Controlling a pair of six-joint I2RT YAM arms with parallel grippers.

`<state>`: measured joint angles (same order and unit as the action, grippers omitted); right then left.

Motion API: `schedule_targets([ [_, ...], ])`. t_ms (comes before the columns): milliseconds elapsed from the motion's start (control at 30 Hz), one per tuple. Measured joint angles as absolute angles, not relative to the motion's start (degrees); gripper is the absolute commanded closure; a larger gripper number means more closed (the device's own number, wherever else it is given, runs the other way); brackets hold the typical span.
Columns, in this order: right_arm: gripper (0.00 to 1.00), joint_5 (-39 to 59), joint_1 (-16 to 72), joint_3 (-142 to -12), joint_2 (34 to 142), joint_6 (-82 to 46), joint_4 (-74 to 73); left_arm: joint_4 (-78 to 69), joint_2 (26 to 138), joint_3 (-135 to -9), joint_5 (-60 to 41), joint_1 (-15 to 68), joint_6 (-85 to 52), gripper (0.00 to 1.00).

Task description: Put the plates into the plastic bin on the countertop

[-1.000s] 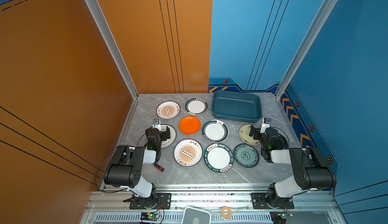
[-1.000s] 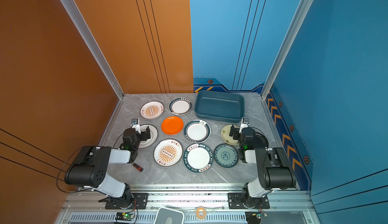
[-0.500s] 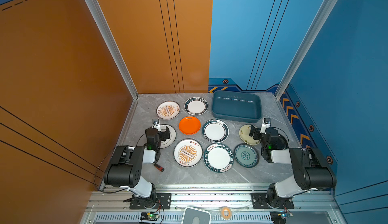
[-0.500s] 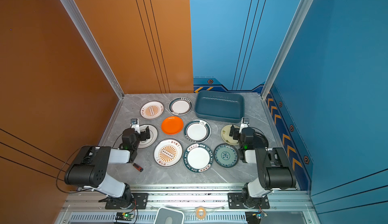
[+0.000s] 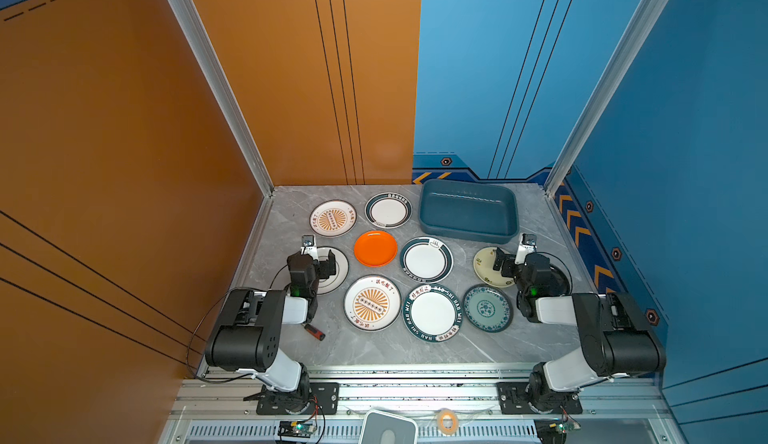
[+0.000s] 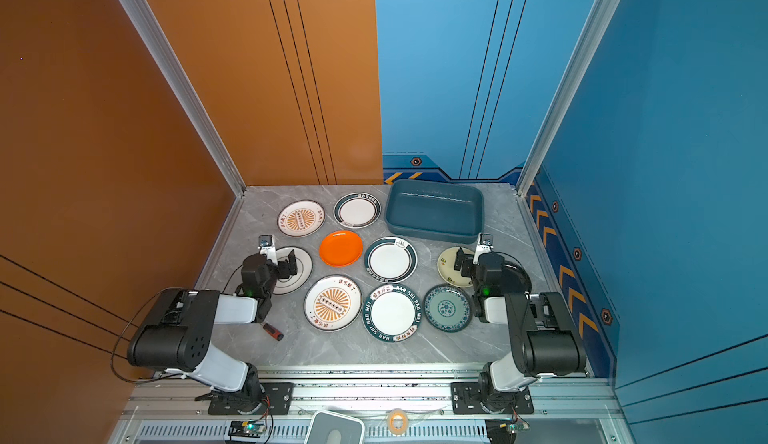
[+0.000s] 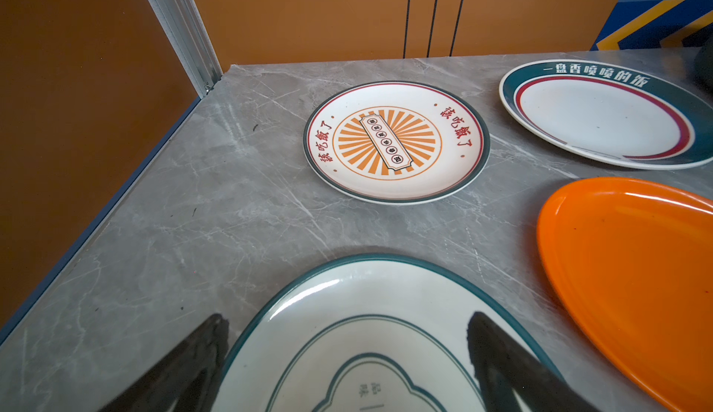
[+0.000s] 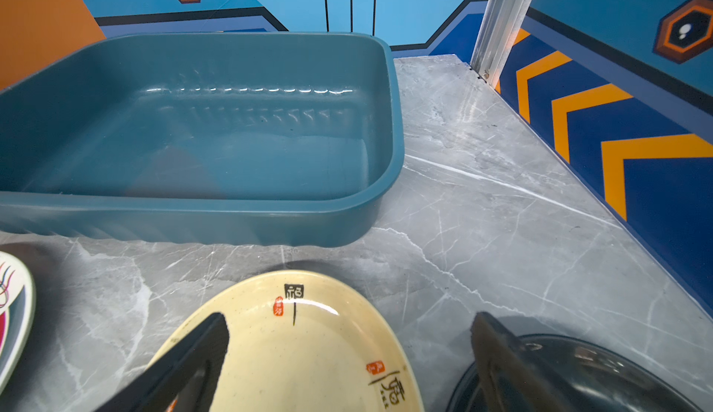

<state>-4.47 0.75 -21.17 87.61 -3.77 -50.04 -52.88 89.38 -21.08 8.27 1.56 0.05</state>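
Several plates lie flat on the grey countertop (image 5: 374, 350). The empty teal plastic bin (image 5: 465, 234) stands at the back right, also in the right wrist view (image 8: 231, 217). My left gripper (image 5: 322, 261) hangs open low over a grey-ringed white plate (image 7: 347, 294), holding nothing. My right gripper (image 5: 509, 261) is open too, one finger over the cream plate (image 8: 308, 352), the other (image 8: 501, 352) over a black plate (image 8: 578, 371). An orange plate (image 5: 375, 248), sunburst plates (image 5: 372, 303) and green-rimmed plates (image 5: 426, 259) fill the middle. A teal-patterned plate (image 5: 487, 308) lies at the near right.
A small red and black tool (image 5: 314, 331) lies on the countertop beside the left arm. An orange wall (image 5: 166, 171) on the left and a blue wall (image 5: 665, 171) on the right close in the slab. An aluminium rail (image 5: 415, 373) runs along the front.
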Motion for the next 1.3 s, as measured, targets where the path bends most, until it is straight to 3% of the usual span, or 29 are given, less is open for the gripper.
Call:
schedule_targets([
  [300,0.0,-6.1,1.7,-21.6,87.4,-3.5,-48.7,-51.6,88.7,-21.1,9.1,2.1,0.1,0.02],
  [467,0.0,-10.0,3.6,-27.5,79.8,-4.3,-33.8,-44.7,80.6,-21.8,13.1,4.7,0.5,0.02],
  [667,0.0,-10.5,1.5,-37.2,66.9,-15.4,-17.3,-38.6,67.4,-22.4,15.6,7.1,-1.0,0.02],
  [833,0.0,-6.0,0.0,-39.4,63.6,-23.2,-6.4,-30.6,59.5,-26.3,12.5,8.3,-7.0,0.02],
  [1000,0.02,-1.8,1.6,-39.4,62.7,-27.2,1.6,-19.5,59.1,-35.9,10.4,9.2,-15.6,0.01],
  [1167,0.03,-0.2,5.4,-39.4,61.6,-28.6,5.7,-11.0,65.4,-45.7,4.0,6.6,-23.1,0.18],
  [1300,0.03,0.0,7.2,-39.4,61.5,-29.3,6.9,-3.2,74.6,-54.2,-2.2,6.0,-26.0,0.24],
])
